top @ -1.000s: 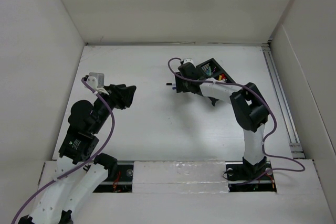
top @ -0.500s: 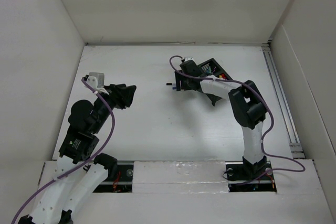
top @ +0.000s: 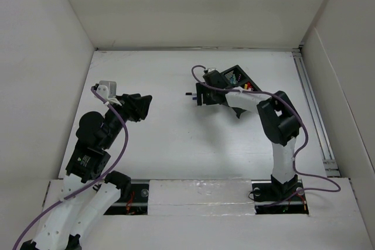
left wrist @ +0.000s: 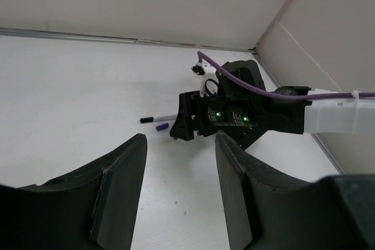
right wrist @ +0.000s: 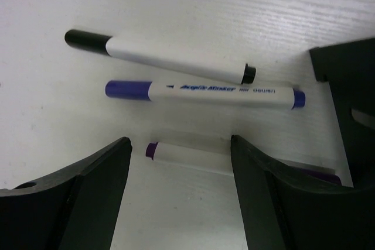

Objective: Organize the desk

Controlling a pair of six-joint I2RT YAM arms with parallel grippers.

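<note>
Overall: the desk [top: 170,150] fills the middle of the top view, white and walled. Loose pens lie just above its centre, immediately left of the black mesh organizer [top: 239,76].
Right gripper [right wrist: 179,144]: spread wide and holding nothing. It is lowered over the pens so that one of them falls between its two fingers.
Purple marker [right wrist: 190,157]: lies flat in the lower middle of the right wrist view, framed by the fingers. No contact with either finger is visible, and part of its middle is hidden behind the right finger.
Blue marker [right wrist: 205,92]: lies flat just above the purple one, outside the fingers' span.
Black-capped marker [right wrist: 157,57]: lies uppermost, slightly tilted, with its right end almost meeting the blue one.
Reason for the pose: probably the straddle lines up a single-pen pinch on the nearest marker and spares its neighbours.
Left gripper [left wrist: 179,168]: wide and empty, raised at the left of the top view and facing the right arm. It is likely parked clear of the work.
Organizer's role: it already holds some coloured items, so it is the probable destination.
Risk: the pens lie close together, so closing off-centre could nudge the blue marker.
</note>
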